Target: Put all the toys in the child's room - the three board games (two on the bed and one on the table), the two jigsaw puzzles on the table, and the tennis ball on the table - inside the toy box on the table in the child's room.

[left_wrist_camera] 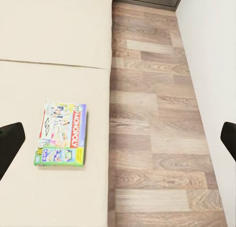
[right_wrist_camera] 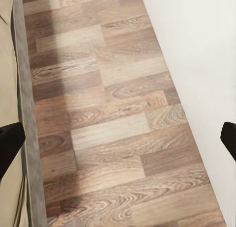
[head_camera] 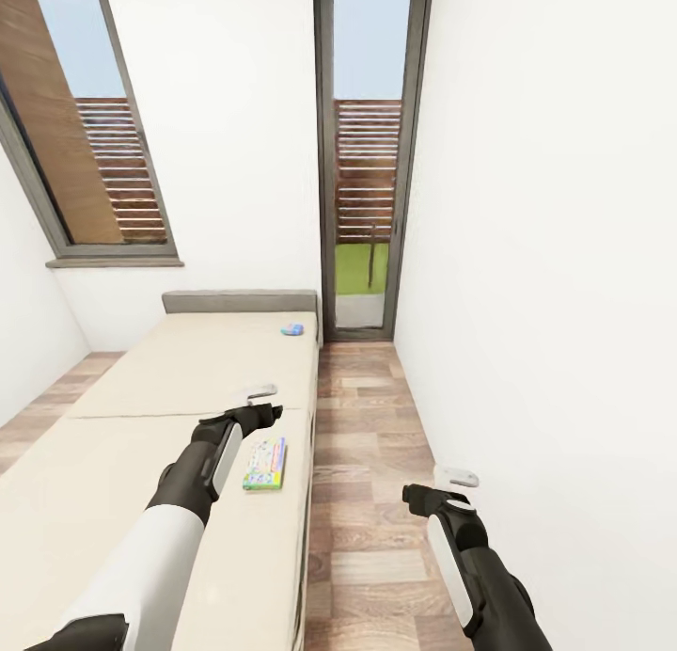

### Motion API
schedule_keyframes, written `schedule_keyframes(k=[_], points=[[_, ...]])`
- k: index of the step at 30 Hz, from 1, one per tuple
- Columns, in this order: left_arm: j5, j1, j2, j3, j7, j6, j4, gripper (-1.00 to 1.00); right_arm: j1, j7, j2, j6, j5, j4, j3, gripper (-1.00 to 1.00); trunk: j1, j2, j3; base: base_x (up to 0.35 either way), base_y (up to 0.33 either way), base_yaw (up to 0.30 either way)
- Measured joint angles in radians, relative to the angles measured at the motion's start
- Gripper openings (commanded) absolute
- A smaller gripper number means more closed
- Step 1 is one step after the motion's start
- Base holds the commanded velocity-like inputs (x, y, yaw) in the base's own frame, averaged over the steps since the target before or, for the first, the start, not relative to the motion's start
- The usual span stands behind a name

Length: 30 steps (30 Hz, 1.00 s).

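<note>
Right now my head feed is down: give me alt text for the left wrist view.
A Monopoly board game lies flat on the beige bed, near the edge that borders a wood-plank floor. The left gripper's dark fingertips sit wide apart at both sides of the picture, open and holding nothing. A white wall runs along the floor's far side.

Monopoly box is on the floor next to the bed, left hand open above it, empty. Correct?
Not quite. The Monopoly box lies on the bed, near its edge, not on the floor; the left wrist view shows it flat on the mattress. The rest holds: the left hand is open and empty above the bed, next to the box.
</note>
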<state>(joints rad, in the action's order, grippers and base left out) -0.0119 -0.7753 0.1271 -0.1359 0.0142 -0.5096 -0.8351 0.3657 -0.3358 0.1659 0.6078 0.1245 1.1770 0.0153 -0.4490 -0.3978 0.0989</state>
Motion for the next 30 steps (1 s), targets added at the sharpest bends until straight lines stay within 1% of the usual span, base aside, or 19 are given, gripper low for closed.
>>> schedule_keyframes(k=[5, 24, 30], points=[[0.001, 0.0, -0.001, -0.002, 0.001, -0.002, 0.0, 1.0, 0.0, 0.0, 0.0, 0.003, 0.0, 0.001, 0.0, 1.0, 0.0, 0.0, 0.0, 0.131, -0.002, 0.0], [0.003, 0.0, 0.0, -0.003, 0.004, -0.004, -0.001, 1.0, 0.0, 0.0, 0.0, 0.017, 0.0, 0.002, 0.0, 1.0, 0.0, 0.0, 0.0, 0.039, 0.0, 0.0], [0.004, 0.0, 0.002, -0.003, 0.004, -0.006, -0.001, 1.0, 0.0, 0.0, 0.0, 0.017, 0.0, 0.002, 0.0, 1.0, 0.0, 0.0, 0.0, 0.13, 0.0, 0.0]])
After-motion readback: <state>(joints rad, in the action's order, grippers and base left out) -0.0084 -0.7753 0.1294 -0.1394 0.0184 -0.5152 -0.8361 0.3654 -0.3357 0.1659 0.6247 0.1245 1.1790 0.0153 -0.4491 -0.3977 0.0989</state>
